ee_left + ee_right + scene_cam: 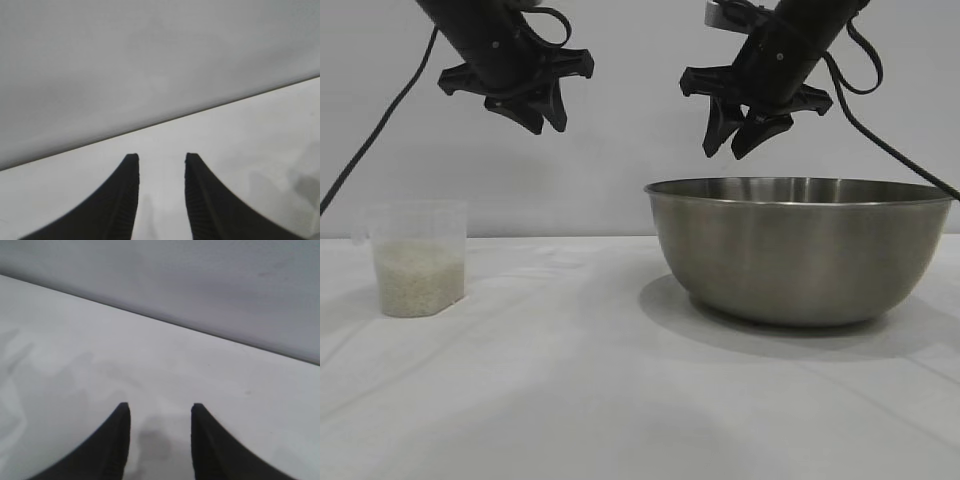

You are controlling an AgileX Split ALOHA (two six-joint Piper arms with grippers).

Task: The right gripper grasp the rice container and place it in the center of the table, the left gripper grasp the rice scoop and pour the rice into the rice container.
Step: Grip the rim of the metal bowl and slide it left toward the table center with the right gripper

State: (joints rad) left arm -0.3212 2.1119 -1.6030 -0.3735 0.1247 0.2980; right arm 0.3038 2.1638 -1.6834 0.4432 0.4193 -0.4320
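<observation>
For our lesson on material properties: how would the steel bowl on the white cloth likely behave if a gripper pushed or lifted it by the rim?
The rice container looks rigid, so it should not flex. Its rounded underside narrows to a small base, so a push at the rim may rock or tip it. The smooth brushed metal and thin rolled rim could prove slippery to pinch.

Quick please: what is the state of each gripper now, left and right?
Left gripper: open, holding nothing, up above the table.
Right gripper: open, holding nothing, above the bowl.
</observation>
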